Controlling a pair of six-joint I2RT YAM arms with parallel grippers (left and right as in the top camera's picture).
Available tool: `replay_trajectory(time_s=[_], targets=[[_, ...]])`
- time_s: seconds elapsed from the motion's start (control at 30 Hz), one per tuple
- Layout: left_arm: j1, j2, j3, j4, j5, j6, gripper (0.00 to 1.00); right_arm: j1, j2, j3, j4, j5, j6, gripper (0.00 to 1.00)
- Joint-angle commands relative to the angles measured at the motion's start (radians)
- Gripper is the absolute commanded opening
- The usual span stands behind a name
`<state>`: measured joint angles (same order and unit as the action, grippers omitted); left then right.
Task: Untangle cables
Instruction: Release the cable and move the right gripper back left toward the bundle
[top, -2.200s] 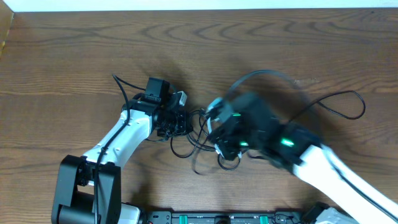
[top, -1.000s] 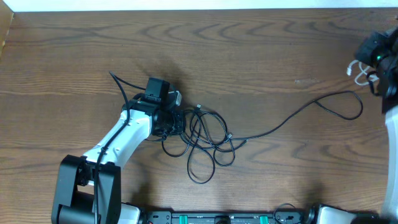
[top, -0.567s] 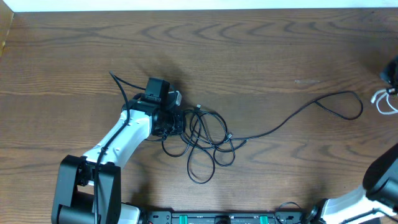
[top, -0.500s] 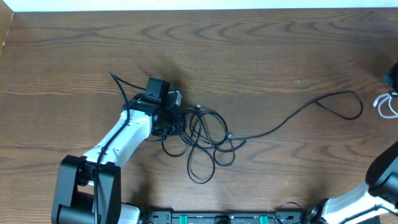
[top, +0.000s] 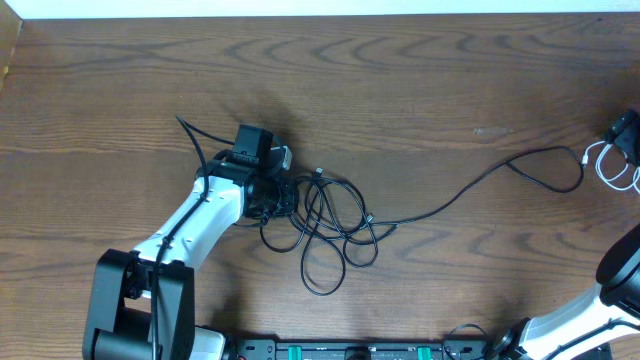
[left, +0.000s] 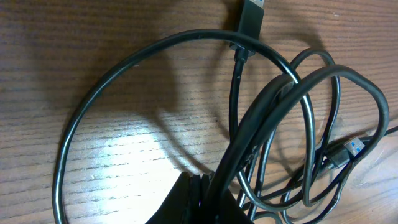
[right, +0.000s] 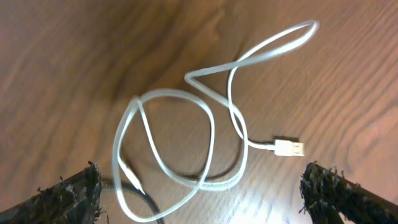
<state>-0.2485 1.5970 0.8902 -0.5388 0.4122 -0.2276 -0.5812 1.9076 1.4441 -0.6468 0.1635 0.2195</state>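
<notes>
The black cable (top: 335, 225) lies in a loose tangle of loops at the table's middle left, and one long strand runs right to a bend (top: 565, 168). My left gripper (top: 275, 197) sits at the tangle's left edge. In the left wrist view it (left: 208, 196) is shut on a strand of the black cable (left: 273, 99). The white cable (right: 186, 124) lies coiled on the wood at the far right, its plug (right: 289, 147) free. My right gripper (right: 205, 199) hangs over it, open, fingers wide on either side. Overhead, the white cable (top: 603, 165) shows just below the right gripper (top: 625, 130).
Two black plugs (left: 252, 12) (left: 348, 149) lie among the loops by the left gripper. The table's right edge is close to the white cable. A black rail (top: 350, 350) runs along the front edge between the arm bases.
The right gripper carried the white cable off to the far right and opened, leaving it on the table. The left arm has not moved, but the black tangle has shifted.
</notes>
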Motion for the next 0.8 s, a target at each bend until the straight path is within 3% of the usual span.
replay_trajectory(time_s=[0.0,0.1,0.23,0.27,0.3,0.33,0.37,0.43,0.53,0.7,0.77], targets=[[0.003,-0.007,-0.004,-0.002,-0.013,0.02,0.08,-0.009,-0.005,0.066,-0.041,-0.024,0.011,0.99],[0.003,-0.007,-0.004,-0.002,-0.013,0.02,0.08,-0.006,-0.005,0.133,-0.108,-0.119,-0.001,0.94],[0.003,-0.007,-0.004,-0.002,-0.013,0.02,0.08,0.011,-0.005,0.175,-0.185,-0.28,0.0,0.62],[0.003,-0.007,-0.004,-0.002,-0.013,0.02,0.08,0.017,-0.006,0.175,-0.199,-0.312,0.0,0.5],[0.003,-0.007,-0.004,-0.002,-0.013,0.02,0.08,0.025,-0.005,0.174,-0.217,-0.343,0.0,0.29],[0.003,-0.007,-0.004,-0.002,-0.013,0.02,0.08,0.035,-0.005,0.171,-0.234,-0.362,0.0,0.16],[0.003,-0.007,-0.004,-0.002,-0.013,0.02,0.08,0.049,-0.005,0.169,-0.251,-0.382,0.001,0.1],[0.003,-0.007,-0.004,-0.002,-0.013,0.02,0.08,0.077,-0.005,0.165,-0.276,-0.407,0.0,0.11],[0.003,-0.007,-0.004,-0.002,-0.013,0.02,0.08,0.125,-0.005,0.163,-0.333,-0.445,0.0,0.22],[0.003,-0.007,-0.004,-0.002,-0.013,0.02,0.08,0.214,-0.005,0.162,-0.445,-0.577,0.001,0.51],[0.003,-0.007,-0.004,-0.002,-0.013,0.02,0.08,0.254,-0.005,0.162,-0.492,-0.607,0.001,0.51]])
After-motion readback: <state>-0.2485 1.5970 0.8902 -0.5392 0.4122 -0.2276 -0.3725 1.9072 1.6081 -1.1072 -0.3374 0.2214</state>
